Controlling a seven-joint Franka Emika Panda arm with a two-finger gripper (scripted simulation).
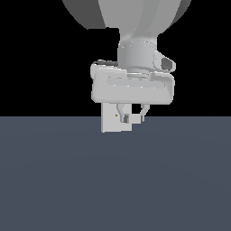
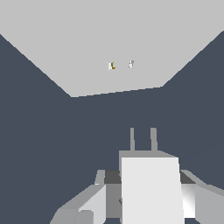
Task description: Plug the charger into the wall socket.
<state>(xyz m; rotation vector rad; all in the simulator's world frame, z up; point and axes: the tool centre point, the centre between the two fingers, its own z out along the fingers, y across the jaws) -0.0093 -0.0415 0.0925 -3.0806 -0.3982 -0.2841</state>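
Note:
The wall socket (image 1: 109,121) is a thin white upright plate standing on the floor behind my gripper. In the wrist view it fills the far part of the picture (image 2: 113,39), with two small holes (image 2: 112,65) near its middle. My gripper (image 1: 133,119) hangs just above the floor and is shut on the charger (image 2: 151,188), an off-white block with two thin prongs (image 2: 132,139) pointing toward the socket. The prongs are still apart from the plate, with floor showing between them. In the exterior view the charger (image 1: 135,116) is mostly hidden between the fingers.
A plain dark grey-blue floor (image 1: 115,180) stretches all around. The arm's wrist and hand (image 1: 133,85) cover the upper part of the socket plate in the exterior view.

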